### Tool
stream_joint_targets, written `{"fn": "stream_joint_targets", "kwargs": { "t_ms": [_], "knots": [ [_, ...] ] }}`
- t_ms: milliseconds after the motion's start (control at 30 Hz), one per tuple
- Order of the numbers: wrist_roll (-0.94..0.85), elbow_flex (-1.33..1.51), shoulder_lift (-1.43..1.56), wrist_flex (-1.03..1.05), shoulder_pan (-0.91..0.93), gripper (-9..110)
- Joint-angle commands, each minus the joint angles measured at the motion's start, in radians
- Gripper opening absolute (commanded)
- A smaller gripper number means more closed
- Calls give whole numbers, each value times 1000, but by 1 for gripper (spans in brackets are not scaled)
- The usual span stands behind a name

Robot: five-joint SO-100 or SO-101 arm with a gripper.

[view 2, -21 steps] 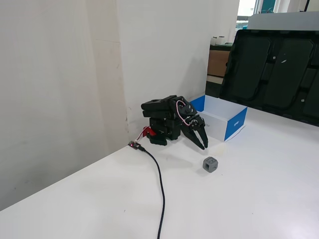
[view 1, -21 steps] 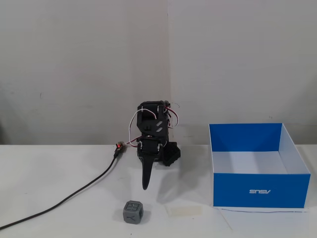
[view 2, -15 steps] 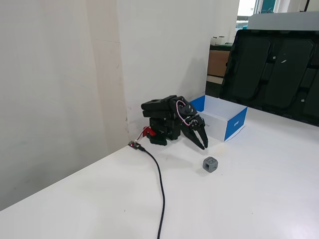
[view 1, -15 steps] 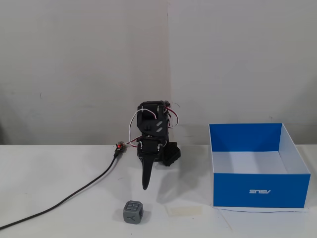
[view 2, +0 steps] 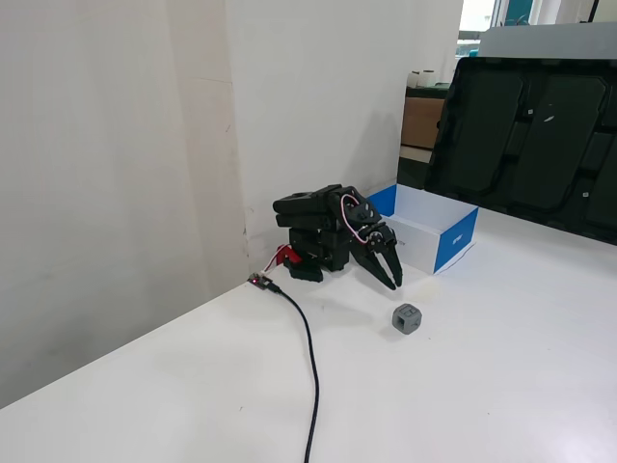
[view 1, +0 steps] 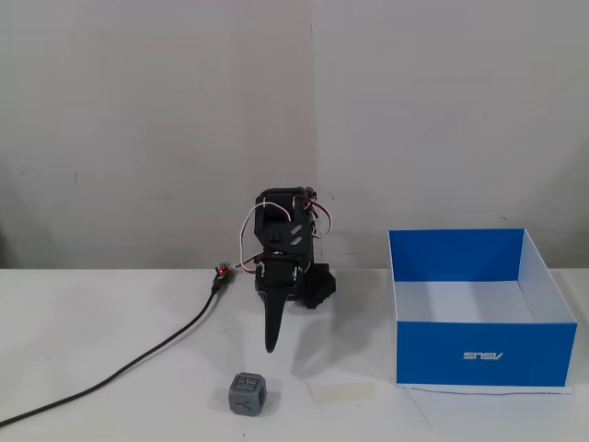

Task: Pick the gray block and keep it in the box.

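The gray block (view 1: 247,394) is a small cube with recessed marks, resting on the white table near the front edge; in the other fixed view the gray block (view 2: 407,318) sits just in front of the arm. My gripper (view 1: 271,345) hangs point-down from the folded black arm, a short way above and behind the block and not touching it. Seen from the side, the gripper (view 2: 395,284) shows two fingers a little apart with nothing between them. To the right stands the box (view 1: 483,354), blue outside, white inside; the same box (view 2: 455,241) lies beyond the arm.
A flat pale tape strip (view 1: 342,390) lies between block and box. A black cable (view 1: 138,364) runs from the arm's base toward the left front; the cable (view 2: 310,367) crosses the table. Large black cases (view 2: 521,135) stand behind the table. A wall rises close behind the arm.
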Motion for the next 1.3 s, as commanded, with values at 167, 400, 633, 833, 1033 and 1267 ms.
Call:
{"fn": "stream_joint_targets", "kwargs": {
  "t_ms": [167,400,633,833,1033,1267],
  "knots": [
    [-8,8,117,0,-6,0],
    [-5,8,117,0,-2,0],
    [35,5,117,0,2,0],
    [74,-61,86,31,17,0],
    [74,-123,-51,-8,48,0],
    [91,-285,-308,-58,78,0]
  ]
}}
